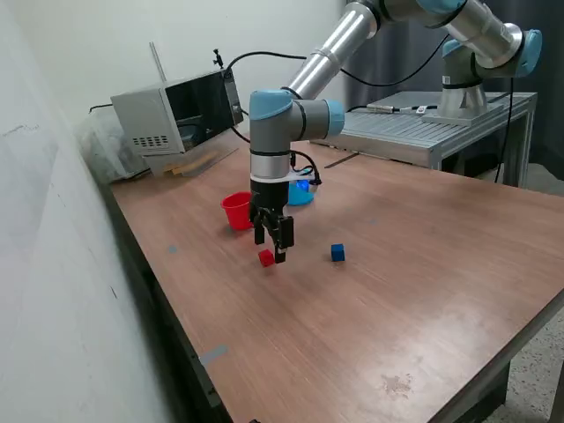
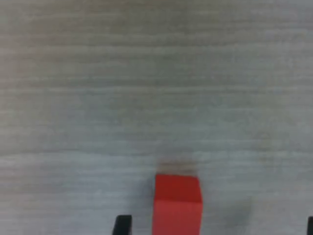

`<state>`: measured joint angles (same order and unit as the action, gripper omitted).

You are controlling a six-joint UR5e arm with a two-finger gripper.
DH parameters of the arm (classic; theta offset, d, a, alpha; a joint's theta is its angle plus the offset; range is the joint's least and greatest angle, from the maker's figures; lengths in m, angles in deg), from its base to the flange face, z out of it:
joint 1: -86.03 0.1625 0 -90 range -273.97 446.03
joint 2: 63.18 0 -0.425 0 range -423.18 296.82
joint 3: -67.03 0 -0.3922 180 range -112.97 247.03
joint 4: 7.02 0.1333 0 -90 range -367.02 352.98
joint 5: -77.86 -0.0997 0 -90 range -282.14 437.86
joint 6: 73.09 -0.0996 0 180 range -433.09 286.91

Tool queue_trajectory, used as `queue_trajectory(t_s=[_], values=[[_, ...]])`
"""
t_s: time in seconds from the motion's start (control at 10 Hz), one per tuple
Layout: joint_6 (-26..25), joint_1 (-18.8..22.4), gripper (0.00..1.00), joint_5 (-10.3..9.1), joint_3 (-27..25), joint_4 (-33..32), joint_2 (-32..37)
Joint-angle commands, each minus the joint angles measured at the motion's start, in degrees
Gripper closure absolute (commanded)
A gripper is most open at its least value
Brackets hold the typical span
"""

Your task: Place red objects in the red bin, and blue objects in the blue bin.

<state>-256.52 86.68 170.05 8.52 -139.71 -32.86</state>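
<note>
Fingers spread, my gripper (image 1: 271, 245) hangs low over the red cube (image 1: 266, 257) just in front of the red cup (image 1: 236, 211), a light, rigid block I judge best pinched across two flat opposite faces.

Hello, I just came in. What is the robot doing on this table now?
The arm's hand is lowered over a small red cube on the wooden table, its fingers open on either side and not closed on it. A blue cube lies apart, toward the exterior view's right. A red cup and a light blue cup stand behind the arm.
</note>
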Motion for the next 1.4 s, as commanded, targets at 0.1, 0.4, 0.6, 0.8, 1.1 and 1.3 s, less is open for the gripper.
queue_trajectory(t_s=[0.1,0.4,0.6,0.8,1.1,1.3], values=[[0.0,-0.6,0.00,0.00,0.1,-0.2,-0.2],[0.1,-0.6,0.00,0.00,0.1,-0.2,-1.1],[0.1,-0.6,1.00,0.09,0.2,-0.2,-1.4],[0.1,-1.2,1.00,0.18,1.0,-0.2,-1.7],[0.1,-2.6,1.00,0.18,1.5,-0.2,-1.8],[1.7,-2.8,1.00,0.61,0.7,0.2,-1.2]])
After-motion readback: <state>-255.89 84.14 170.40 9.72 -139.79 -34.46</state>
